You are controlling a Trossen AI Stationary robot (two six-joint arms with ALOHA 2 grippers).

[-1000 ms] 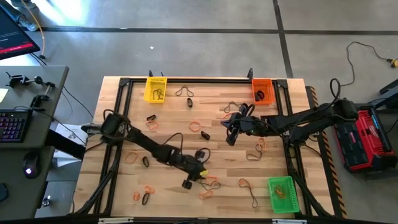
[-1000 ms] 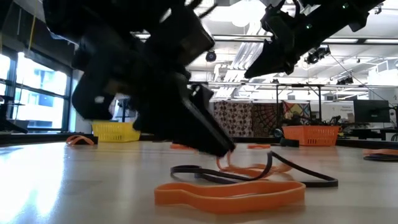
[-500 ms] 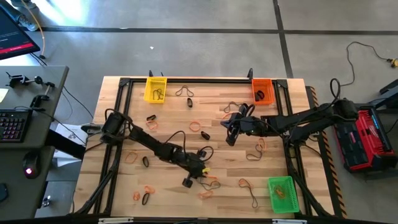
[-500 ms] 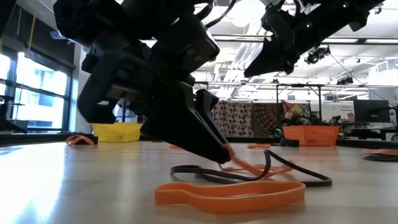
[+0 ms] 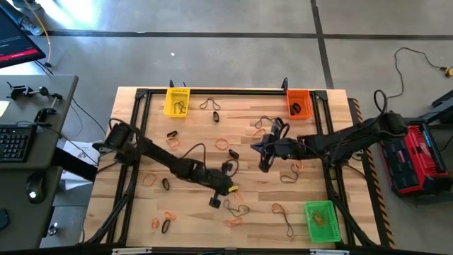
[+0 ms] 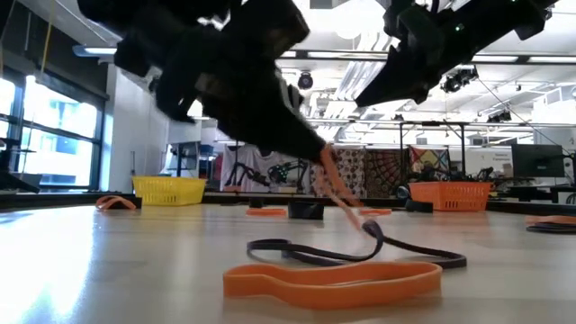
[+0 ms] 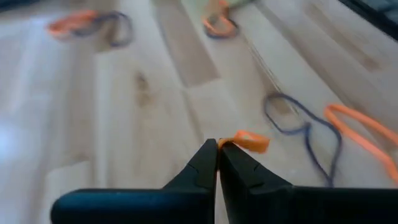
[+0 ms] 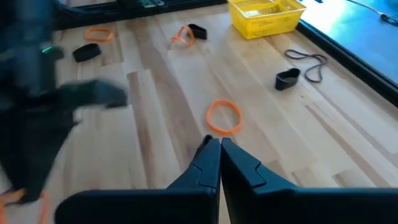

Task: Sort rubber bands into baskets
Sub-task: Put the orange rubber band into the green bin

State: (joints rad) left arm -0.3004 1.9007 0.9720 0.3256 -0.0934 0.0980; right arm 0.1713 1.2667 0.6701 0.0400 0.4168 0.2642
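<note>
My left gripper [image 5: 231, 191] is shut on a thin orange rubber band [image 7: 249, 142] above the table's near middle. In the low view the gripper [image 6: 319, 151] is raised and the band [image 6: 346, 198] hangs from it. The band's lower end meets a black band [image 6: 414, 252] that lies on the table. My right gripper [image 5: 263, 165] is shut and empty above the table's middle [image 8: 214, 142], short of an orange band [image 8: 224, 117]. The yellow basket [image 5: 178, 100], the orange basket [image 5: 299, 103] and the green basket [image 5: 320, 220] stand on the table. My left gripper pinches one end of the orange band [image 7: 239, 142] between its two fingertips. The fingers slant down toward the table's right. The band hangs stretched below them. Its lower end [image 6: 364, 225] is caught on the black band, lifting that band's nearest part off the table.
A large orange band [image 6: 333, 281] lies nearest the front edge. Several more orange, black and tan bands are scattered over the table, such as one on the left side [image 5: 148, 178]. A black frame [image 5: 212, 91] runs round the table. A red and black case [image 5: 413, 157] lies to the right.
My left gripper has risen from the table with the orange band and gone a little toward the far edge. The band is now drawn out below it and pulls up one part of the black band, the rest of which stays on the table.
</note>
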